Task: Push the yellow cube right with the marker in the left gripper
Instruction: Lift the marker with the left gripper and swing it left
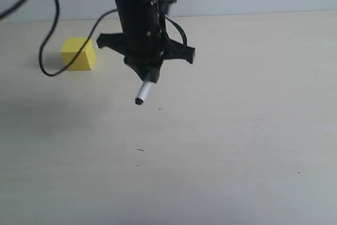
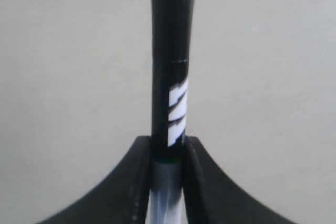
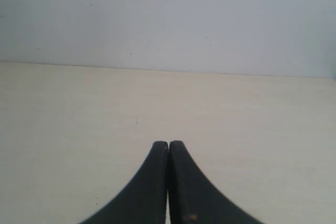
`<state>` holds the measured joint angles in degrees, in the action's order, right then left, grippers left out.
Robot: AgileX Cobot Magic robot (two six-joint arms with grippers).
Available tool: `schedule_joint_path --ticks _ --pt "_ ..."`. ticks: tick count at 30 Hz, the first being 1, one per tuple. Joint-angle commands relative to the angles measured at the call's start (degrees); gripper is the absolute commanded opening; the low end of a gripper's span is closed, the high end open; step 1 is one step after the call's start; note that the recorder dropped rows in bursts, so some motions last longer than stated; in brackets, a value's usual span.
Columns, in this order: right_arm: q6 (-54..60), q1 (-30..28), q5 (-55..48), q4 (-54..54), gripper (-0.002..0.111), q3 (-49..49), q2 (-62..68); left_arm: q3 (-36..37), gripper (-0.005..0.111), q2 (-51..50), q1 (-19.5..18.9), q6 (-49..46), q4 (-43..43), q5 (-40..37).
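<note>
The yellow cube [image 1: 79, 54] rests on the pale table at the left of the exterior view. To its right, raised off the table, my left gripper [image 1: 148, 73] is shut on the marker [image 1: 142, 93], whose white barrel with a dark end pokes out below the claw. Marker and cube are well apart. In the left wrist view the marker's black cap half with white print [image 2: 170, 77] extends past the left gripper [image 2: 168, 142] over bare table, and the cube is out of view there. My right gripper [image 3: 168, 144] is shut on nothing over the table.
A black cable [image 1: 47, 51] from the left arm loops down just left of the cube. The pale table [image 1: 237, 140] meets a light wall [image 3: 168, 19] at the back. A few tiny dark specks [image 1: 140, 149] mark the surface.
</note>
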<state>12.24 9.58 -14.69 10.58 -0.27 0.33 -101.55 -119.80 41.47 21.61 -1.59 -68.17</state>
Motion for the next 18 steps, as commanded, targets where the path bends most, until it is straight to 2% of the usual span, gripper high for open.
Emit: schedule_joint_path --ticks 1,5,8,11,14,18 --pt "0.02 -0.32 0.69 -0.40 0.000 0.27 -0.33 1.26 0.000 7.65 -0.48 -2.82 -8.04 -1.79" --pt "0.02 -0.32 0.69 -0.40 0.000 0.27 -0.33 7.60 0.000 13.96 -2.07 -3.37 -14.06 -1.79" --pt "0.02 -0.32 0.69 -0.40 0.000 0.27 -0.33 13.68 0.000 17.79 -5.55 -3.53 -16.53 -1.79" --pt "0.02 -0.32 0.69 -0.40 0.000 0.27 -0.33 20.23 0.000 21.14 -10.65 -3.99 -19.19 -1.79" --pt "0.02 -0.32 0.69 -0.40 0.000 0.27 -0.33 26.36 0.000 23.34 -17.38 -7.54 -19.45 -1.79" --pt "0.02 -0.32 0.69 -0.40 0.000 0.27 -0.33 29.95 0.000 22.62 -27.24 -11.70 -20.81 4.19"
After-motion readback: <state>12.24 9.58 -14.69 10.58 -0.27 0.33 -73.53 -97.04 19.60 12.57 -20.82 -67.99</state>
